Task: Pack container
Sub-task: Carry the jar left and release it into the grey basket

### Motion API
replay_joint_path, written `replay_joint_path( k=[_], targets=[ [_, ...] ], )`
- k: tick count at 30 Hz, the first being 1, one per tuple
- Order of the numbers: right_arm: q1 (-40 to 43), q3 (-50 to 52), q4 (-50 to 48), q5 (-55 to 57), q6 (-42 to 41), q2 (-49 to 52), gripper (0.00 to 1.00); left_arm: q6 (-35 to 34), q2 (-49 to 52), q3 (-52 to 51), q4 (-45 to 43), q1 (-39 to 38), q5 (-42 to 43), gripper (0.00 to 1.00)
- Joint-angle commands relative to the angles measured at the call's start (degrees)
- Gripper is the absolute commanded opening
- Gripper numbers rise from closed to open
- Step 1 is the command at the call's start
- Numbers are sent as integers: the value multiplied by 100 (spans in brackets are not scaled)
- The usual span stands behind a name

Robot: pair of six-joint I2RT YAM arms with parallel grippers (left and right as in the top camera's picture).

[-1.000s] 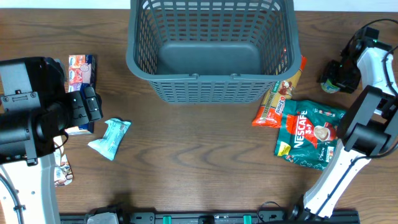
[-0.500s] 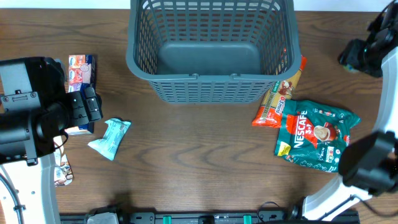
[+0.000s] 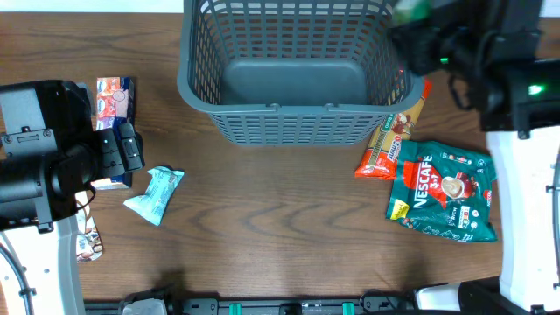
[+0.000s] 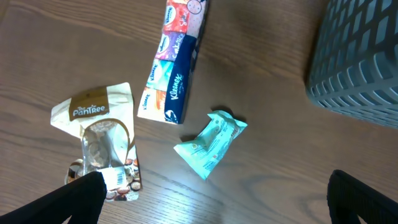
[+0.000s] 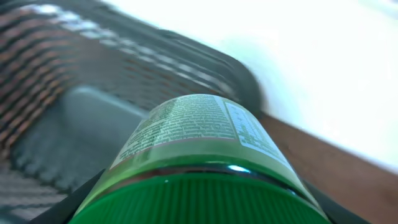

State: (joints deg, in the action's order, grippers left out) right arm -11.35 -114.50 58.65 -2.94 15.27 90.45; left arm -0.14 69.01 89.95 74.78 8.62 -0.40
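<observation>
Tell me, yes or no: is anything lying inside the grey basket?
No, the overhead view shows the basket with a bare solid floor and nothing resting on it.

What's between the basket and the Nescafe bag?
A long orange packet, lying diagonally by the right front corner of the basket, its lower end next to the Nescafe bag. It shows in the overhead view only, in neither wrist view.

Nescafe bag (image 3: 446, 192), spaghetti packet (image 3: 390, 140), teal sachet (image 3: 156, 194), Kleenex pack (image 4: 173, 68), Pantree pouch (image 4: 99, 146)
</observation>
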Motion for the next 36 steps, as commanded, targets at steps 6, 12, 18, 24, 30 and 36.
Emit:
replay_joint_path(
  k=[6,12,18,24,30,36],
  targets=[
    [-444,-68,-116,-1270,1659,931,1,55,22,125,48,31,-7,98],
    [-439,-68,-251,-839,1729,2050,1,52,22,125,68,31,-7,99],
    [-431,-68,173,-284,1609,2964,1,52,22,125,131,31,-7,99],
    [-431,-68,319,-282,1609,3324,3,52,22,125,151,31,-7,99],
    [-417,-66,439,-291,1606,3342,82,52,22,125,153,31,-7,98],
    [-415,-68,586,-310,1609,3342,97,52,22,125,153,31,-7,99]
  ],
)
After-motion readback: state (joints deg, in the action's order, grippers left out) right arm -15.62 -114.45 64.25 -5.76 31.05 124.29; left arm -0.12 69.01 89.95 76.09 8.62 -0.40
